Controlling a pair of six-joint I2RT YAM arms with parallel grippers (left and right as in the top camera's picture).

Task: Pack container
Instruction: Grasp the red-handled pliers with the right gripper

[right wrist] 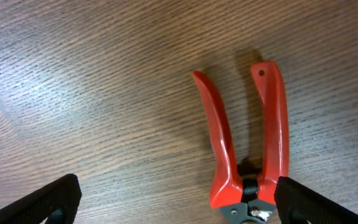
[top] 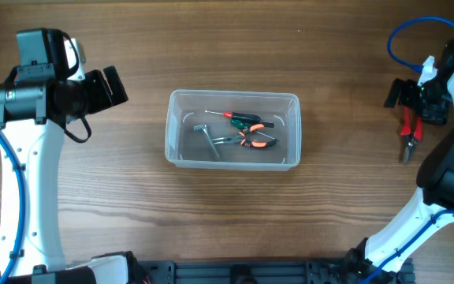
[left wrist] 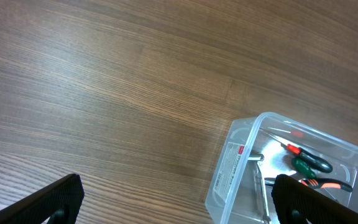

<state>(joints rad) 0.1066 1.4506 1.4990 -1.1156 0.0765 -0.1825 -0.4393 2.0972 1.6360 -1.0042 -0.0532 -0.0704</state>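
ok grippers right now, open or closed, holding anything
Left gripper: open, empty.
Right gripper: open, empty, over the pruning shears.

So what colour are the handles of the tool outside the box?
Red. The red-handled metal pruning shears show best in the right wrist view.

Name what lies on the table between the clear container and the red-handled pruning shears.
Nothing. In the overhead view, only bare wooden table separates the container from the red-handled pruning shears.
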